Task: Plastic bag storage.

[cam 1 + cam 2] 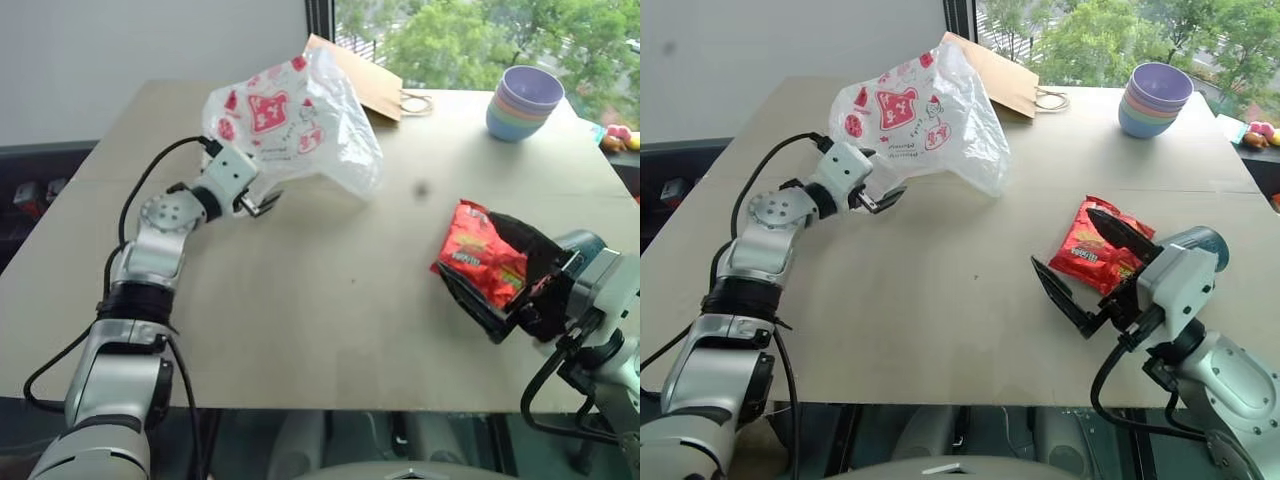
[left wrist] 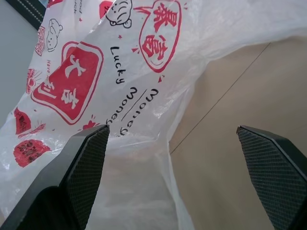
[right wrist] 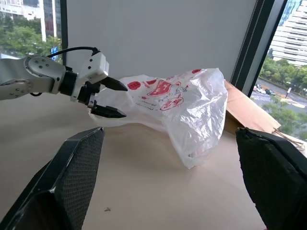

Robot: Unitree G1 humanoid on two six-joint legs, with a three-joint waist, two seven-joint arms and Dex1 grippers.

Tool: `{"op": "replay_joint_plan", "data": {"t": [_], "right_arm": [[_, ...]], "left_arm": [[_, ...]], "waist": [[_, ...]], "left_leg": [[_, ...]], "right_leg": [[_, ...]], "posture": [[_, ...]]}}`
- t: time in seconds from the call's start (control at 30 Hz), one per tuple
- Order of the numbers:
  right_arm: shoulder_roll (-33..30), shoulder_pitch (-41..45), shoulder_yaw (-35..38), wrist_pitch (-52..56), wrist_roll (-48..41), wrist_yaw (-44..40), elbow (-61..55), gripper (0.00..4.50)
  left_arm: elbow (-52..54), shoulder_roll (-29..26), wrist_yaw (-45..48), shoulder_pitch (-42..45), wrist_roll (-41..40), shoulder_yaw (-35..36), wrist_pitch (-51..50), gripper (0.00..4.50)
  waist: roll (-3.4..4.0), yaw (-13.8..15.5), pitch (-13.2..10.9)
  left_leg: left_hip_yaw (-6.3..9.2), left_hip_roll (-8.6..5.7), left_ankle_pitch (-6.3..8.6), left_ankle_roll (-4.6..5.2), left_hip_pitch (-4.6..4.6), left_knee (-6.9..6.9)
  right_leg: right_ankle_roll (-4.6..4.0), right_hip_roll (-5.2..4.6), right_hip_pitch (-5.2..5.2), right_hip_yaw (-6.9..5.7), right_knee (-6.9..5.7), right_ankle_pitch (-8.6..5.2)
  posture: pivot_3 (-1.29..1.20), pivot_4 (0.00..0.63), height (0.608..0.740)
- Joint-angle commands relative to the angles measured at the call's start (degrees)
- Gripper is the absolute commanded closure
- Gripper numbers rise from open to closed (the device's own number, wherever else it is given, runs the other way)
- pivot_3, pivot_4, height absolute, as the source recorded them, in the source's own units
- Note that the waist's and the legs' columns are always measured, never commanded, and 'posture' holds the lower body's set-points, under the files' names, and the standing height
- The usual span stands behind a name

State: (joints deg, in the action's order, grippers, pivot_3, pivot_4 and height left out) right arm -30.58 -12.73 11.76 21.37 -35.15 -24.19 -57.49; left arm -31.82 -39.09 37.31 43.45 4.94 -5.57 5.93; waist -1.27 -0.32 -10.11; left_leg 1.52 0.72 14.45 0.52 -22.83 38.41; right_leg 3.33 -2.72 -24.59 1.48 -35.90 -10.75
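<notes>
A: Where is the plastic bag?
B: Puffed up near the tabletop's far edge, against a flat brown paper bag — thin, crinkly, translucent, red prints.
A: Claws?
B: Left claw spread at the bag's near side, likely lining up a pinch. Right claw spread too — empty, over a glossy red snack packet.
</notes>
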Motion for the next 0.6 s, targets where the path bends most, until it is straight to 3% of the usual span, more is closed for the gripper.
{"op": "replay_joint_plan", "data": {"t": [0.03, 0.27, 0.57, 0.6], "right_arm": [[0.47, -0.51, -0.20, -1.60, 0.35, 0.43, -2.31, 0.00], [1.10, 0.01, -1.16, -3.73, 1.26, -1.13, 0.32, 0.00], [-3.82, -2.26, 8.60, -5.93, -2.83, -9.67, 6.05, 0.00], [-3.89, -2.27, 8.88, -5.89, -2.88, -9.76, 6.10, 0.00]], "left_arm": [[-5.57, -2.52, -3.26, 5.50, 7.07, -2.73, 7.74, 0.06], [-21.60, -3.26, -8.97, 14.14, 16.43, -8.27, 16.77, 0.06], [-37.15, -2.16, -14.92, 22.49, 24.22, -13.86, 20.37, 0.06], [-37.96, -1.94, -15.17, 22.93, 24.47, -14.02, 20.65, 0.60]], "waist": [[-0.03, 0.08, 0.00], [-0.05, -0.22, -0.01], [-0.22, -0.08, -0.08], [-0.23, -0.08, -0.08]], "left_leg": [[0.00, 0.00, 0.00, 0.00, 0.00, 0.00], [-0.03, -0.01, 0.00, 0.00, 0.00, 0.00], [0.02, -0.03, 0.00, 0.01, -0.05, 0.00], [0.02, -0.03, 0.00, 0.01, -0.05, 0.00]], "right_leg": [[0.00, 0.00, 0.00, 0.00, 0.00, 0.00], [0.02, 0.00, 0.00, 0.01, 0.00, 0.01], [0.03, 0.00, 0.00, -0.04, -0.01, 0.02], [0.04, -0.01, 0.00, -0.03, -0.01, 0.02]], "posture": [[0.00, 0.150, 0.740], [0.00, 0.150, 0.740], [0.00, 0.150, 0.740], [0.00, 0.150, 0.740]]}}
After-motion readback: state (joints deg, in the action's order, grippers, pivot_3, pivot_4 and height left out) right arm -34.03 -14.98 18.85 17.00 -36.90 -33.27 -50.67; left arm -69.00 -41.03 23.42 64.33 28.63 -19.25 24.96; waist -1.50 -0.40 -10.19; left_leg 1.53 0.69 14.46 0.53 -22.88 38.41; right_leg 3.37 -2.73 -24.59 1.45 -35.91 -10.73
